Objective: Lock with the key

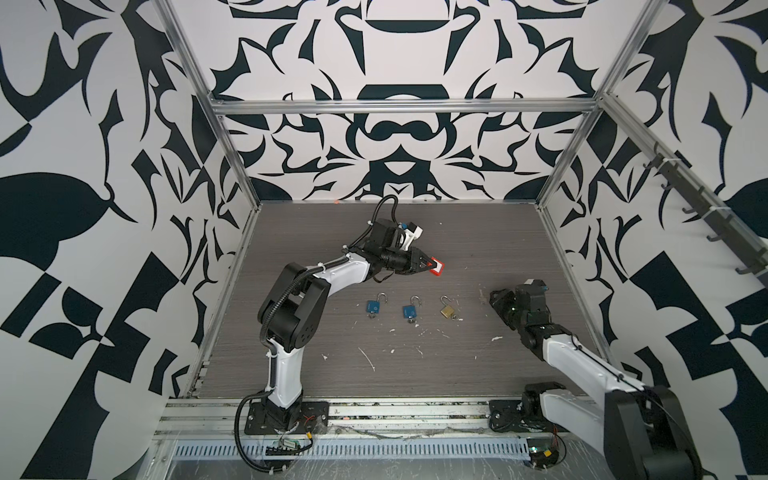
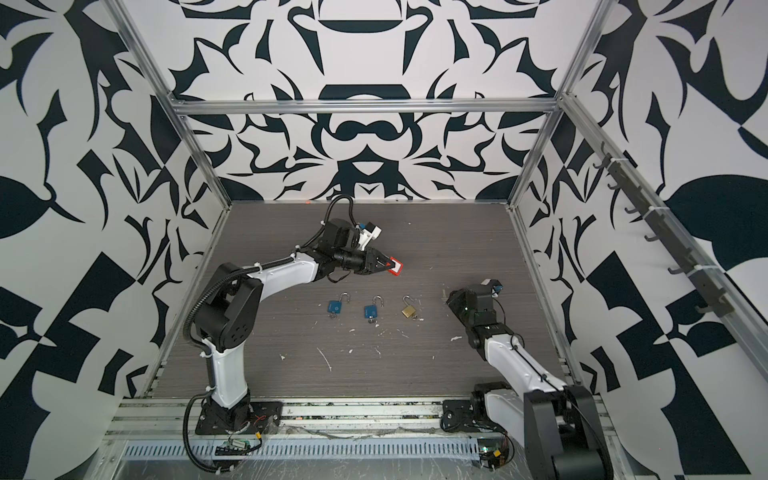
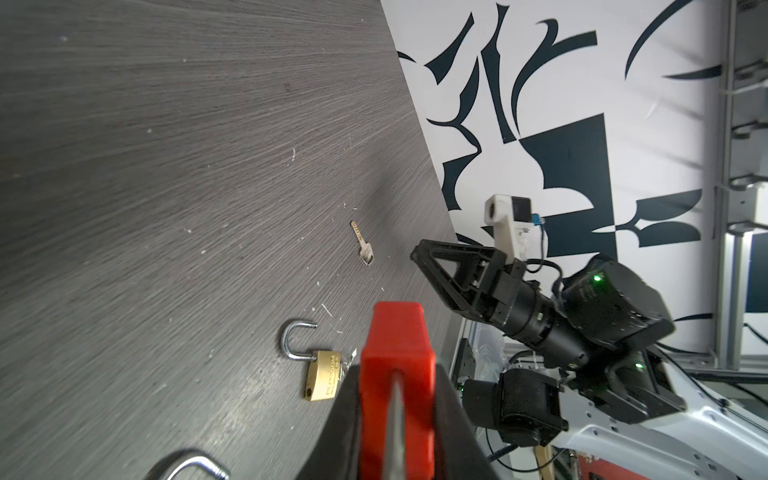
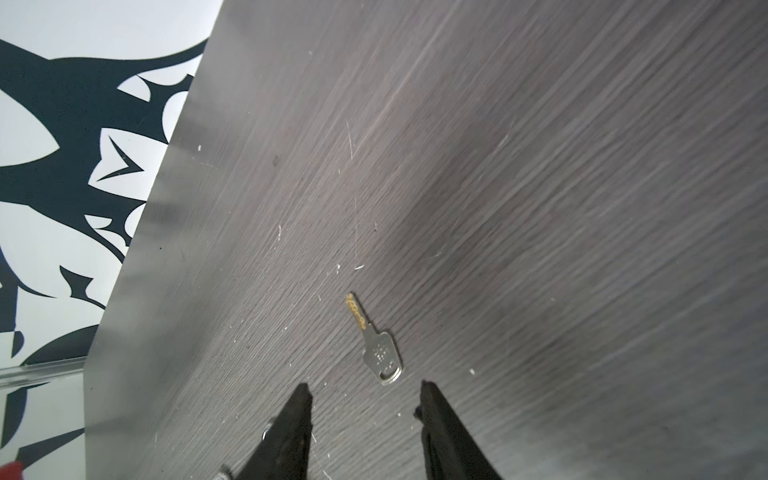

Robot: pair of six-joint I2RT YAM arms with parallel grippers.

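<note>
key (image 4: 380, 353): likely light, stiff, slick, lying flat; pinch wide head | right gripper (image 4: 366, 385): jaws apart, empty | left gripper (image 1: 428, 264): clamps red lock (image 3: 397, 345)

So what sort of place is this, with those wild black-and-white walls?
Probably a robot test booth: two arms bolted to a rail, an aluminium frame holding patterned panels round a grey table, and three open padlocks laid in a row.
</note>
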